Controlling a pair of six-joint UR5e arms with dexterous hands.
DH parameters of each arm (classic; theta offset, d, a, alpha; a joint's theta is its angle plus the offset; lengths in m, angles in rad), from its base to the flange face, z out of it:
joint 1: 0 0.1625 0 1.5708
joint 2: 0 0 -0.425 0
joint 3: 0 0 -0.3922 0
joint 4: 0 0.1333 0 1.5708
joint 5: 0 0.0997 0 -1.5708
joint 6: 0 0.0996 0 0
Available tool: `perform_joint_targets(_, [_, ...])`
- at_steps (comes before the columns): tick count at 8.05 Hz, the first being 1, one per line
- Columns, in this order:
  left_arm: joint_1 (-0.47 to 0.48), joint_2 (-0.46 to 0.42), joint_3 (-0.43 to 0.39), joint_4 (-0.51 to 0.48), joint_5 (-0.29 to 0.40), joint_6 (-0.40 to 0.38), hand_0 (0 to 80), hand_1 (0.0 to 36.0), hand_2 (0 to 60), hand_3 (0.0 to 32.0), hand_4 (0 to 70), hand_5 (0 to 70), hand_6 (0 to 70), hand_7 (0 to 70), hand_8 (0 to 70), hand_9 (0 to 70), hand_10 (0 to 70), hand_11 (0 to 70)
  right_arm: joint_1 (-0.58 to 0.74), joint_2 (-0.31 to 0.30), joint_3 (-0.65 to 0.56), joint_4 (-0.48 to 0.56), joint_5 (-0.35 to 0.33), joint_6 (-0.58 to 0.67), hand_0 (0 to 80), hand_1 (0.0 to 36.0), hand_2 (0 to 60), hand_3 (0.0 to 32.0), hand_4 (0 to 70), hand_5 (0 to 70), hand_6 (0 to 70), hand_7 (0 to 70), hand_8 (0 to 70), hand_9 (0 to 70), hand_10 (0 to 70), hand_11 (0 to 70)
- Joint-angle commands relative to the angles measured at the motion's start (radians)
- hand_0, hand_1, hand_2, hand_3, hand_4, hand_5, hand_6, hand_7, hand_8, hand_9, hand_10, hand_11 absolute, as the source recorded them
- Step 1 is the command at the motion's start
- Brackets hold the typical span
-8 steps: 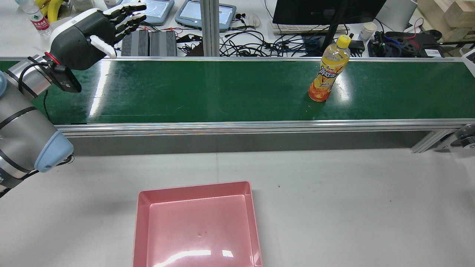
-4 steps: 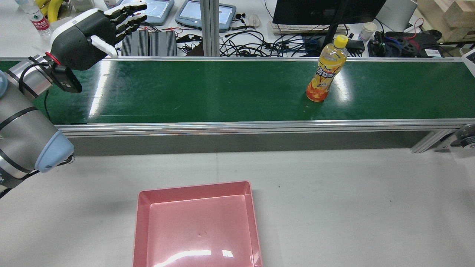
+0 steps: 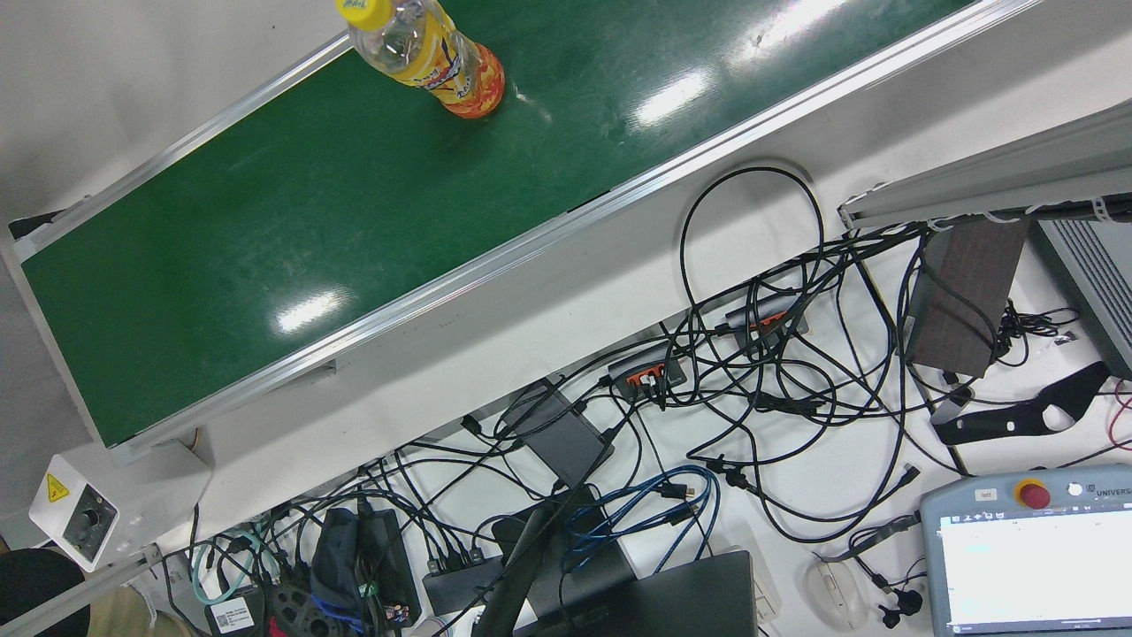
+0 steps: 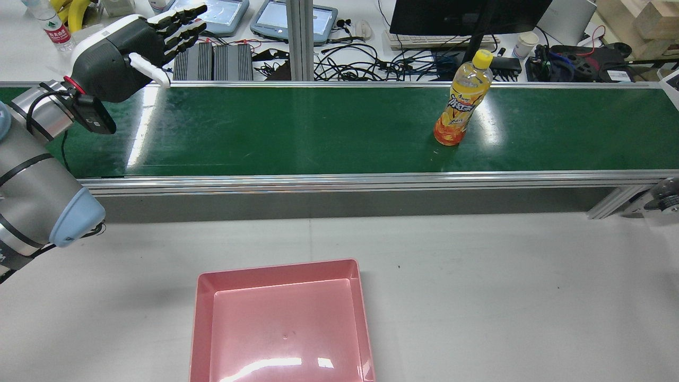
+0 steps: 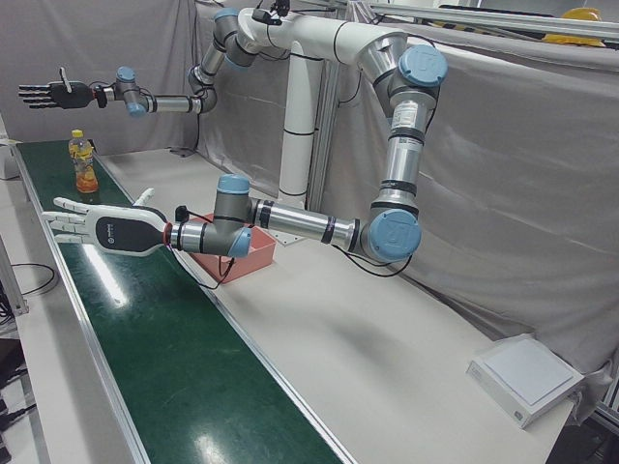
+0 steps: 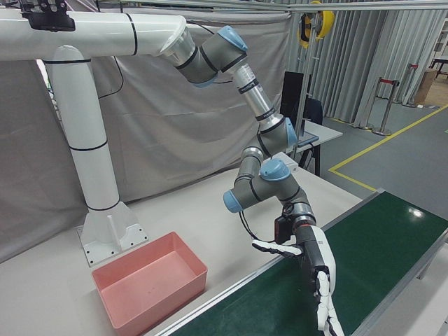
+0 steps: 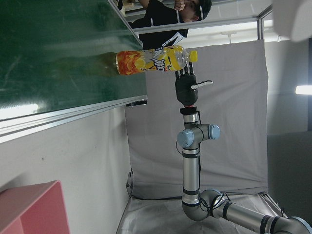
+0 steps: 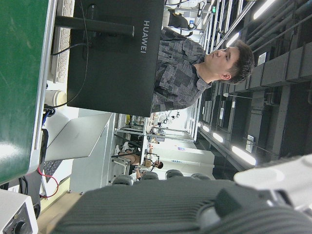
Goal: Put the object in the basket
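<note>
An orange drink bottle (image 4: 459, 106) with a yellow cap stands upright on the green conveyor belt (image 4: 292, 127), right of centre; it also shows in the front view (image 3: 433, 62). My left hand (image 4: 127, 58) hovers open over the belt's left end, fingers spread, far from the bottle (image 5: 85, 164). My right hand (image 5: 53, 95) hangs open in the air beyond the bottle (image 7: 153, 61), holding nothing. The pink basket (image 4: 278, 268) sits empty on the white table, in front of the belt.
Behind the belt lie cables, power bricks, teach pendants and a monitor stand (image 4: 477, 37). An aluminium rail (image 4: 339, 183) edges the belt on the table side. A person (image 8: 195, 63) stands beyond the monitor.
The bottle has travelled a little to the left along the belt. My left hand has hardly moved and stays open.
</note>
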Motion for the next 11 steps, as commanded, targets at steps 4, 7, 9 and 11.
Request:
perform_joint_targets(4, [0.003, 0.004, 0.011, -0.004, -0.002, 0.007, 63.1, 4.4, 0.0, 0.8, 13.5, 14.2, 1.0, 1.6, 6.2, 8.2, 2.0, 4.5, 0.0, 0.0, 0.0, 0.0, 0.0, 0.0, 0.0, 0.0, 0.0, 0.0, 0.0, 0.0, 0.0, 0.0, 0.0, 0.0, 0.0, 0.0])
perform_joint_targets(7, [0.003, 0.004, 0.011, -0.003, -0.002, 0.008, 62.1, 4.0, 0.0, 1.6, 13.3, 14.2, 0.7, 1.3, 6.2, 8.1, 1.0, 2.9, 0.0, 0.0, 0.0, 0.0, 0.0, 0.0, 0.0, 0.0, 0.0, 0.0, 0.0, 0.0, 0.0, 0.0, 0.0, 0.0, 0.0, 0.0])
perform_joint_targets(9, [0.005, 0.004, 0.009, 0.0, 0.0, 0.008, 62.9, 4.2, 0.0, 0.8, 13.6, 15.3, 1.1, 1.3, 6.6, 8.5, 1.1, 3.1, 0.0, 0.0, 0.0, 0.0, 0.0, 0.0, 0.0, 0.0, 0.0, 0.0, 0.0, 0.0, 0.0, 0.0, 0.0, 0.0, 0.0, 0.0])
perform_joint_targets(11, [0.003, 0.004, 0.011, 0.011, -0.002, 0.011, 63.2, 4.4, 0.0, 0.6, 13.7, 15.5, 1.3, 1.3, 6.5, 8.5, 0.8, 2.8, 0.0, 0.0, 0.0, 0.0, 0.0, 0.0, 0.0, 0.0, 0.0, 0.0, 0.0, 0.0, 0.0, 0.0, 0.0, 0.0, 0.0, 0.0])
